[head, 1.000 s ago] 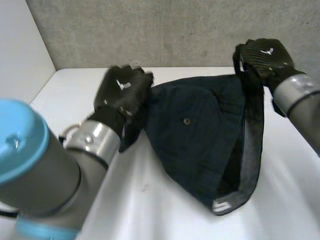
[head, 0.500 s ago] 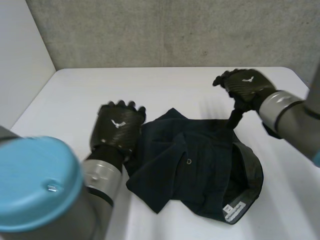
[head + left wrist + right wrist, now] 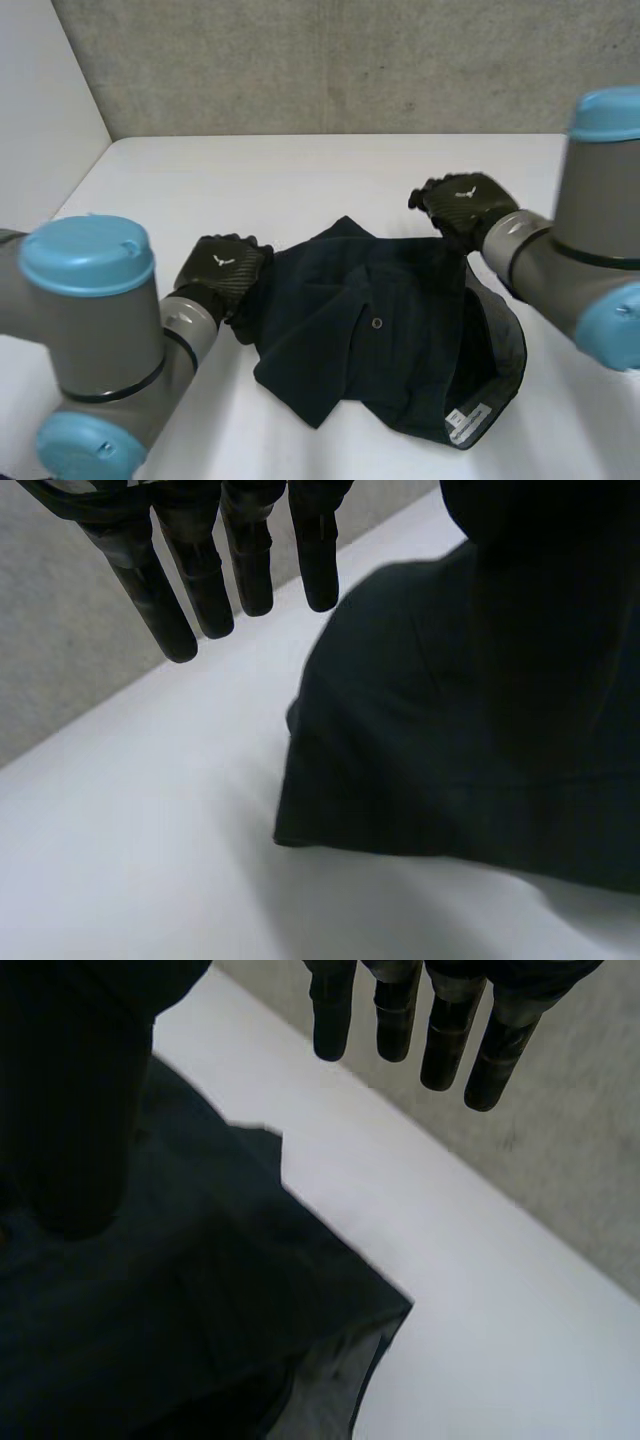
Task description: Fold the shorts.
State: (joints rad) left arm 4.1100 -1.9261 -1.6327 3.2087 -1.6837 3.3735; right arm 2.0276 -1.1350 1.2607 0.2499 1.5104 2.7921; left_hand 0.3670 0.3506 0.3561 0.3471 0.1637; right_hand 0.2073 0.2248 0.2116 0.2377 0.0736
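Dark shorts [image 3: 380, 330] bunched in a rough fold on the white desk [image 3: 300, 180], about midway between the two arms. Small button [image 3: 376, 323] facing up; white label [image 3: 466, 418] at the near right edge, on the paler inside of the waistband [image 3: 508, 345]. Left hand [image 3: 220, 268] low at the left edge of the cloth, back upward; in the left wrist view, fingers [image 3: 205, 590] straight and released, clear of the fabric, grasping nothing, cloth lying on the desk beside the hand. Right hand [image 3: 462, 200] at the far right corner of the shorts; in the right wrist view, fingers [image 3: 445, 1040] likewise straight and released, apart from the cloth, bare desk below the fingertips, dark fabric beside the palm
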